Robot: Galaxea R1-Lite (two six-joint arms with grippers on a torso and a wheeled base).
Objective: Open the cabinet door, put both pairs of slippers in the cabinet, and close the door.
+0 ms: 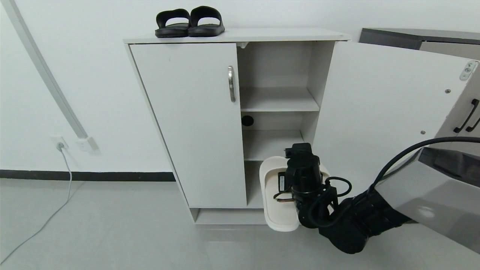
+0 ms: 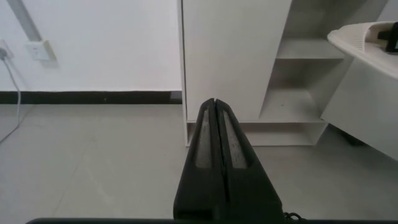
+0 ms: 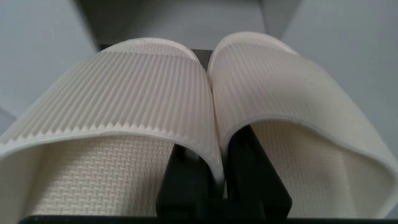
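The white cabinet [image 1: 187,123] stands against the wall with its left door shut and its right door [image 1: 375,112] swung wide open, baring the shelves [image 1: 277,99]. A pair of black slippers [image 1: 190,23] rests on the cabinet top at the left. My right gripper [image 3: 217,168] is shut on a pair of white slippers [image 1: 275,202], pinching the inner edges of both straps [image 3: 143,81]. The pair hangs just in front of the bottom compartment. My left gripper [image 2: 215,109] is shut on nothing, low over the floor and facing the cabinet; the white slippers' edge [image 2: 367,37] shows beyond it.
A grey cabinet with black handles [image 1: 468,116] stands behind the open door at the right. A wall socket [image 1: 60,144] with a cable running over the floor is at the left. The floor left of the cabinet is bare.
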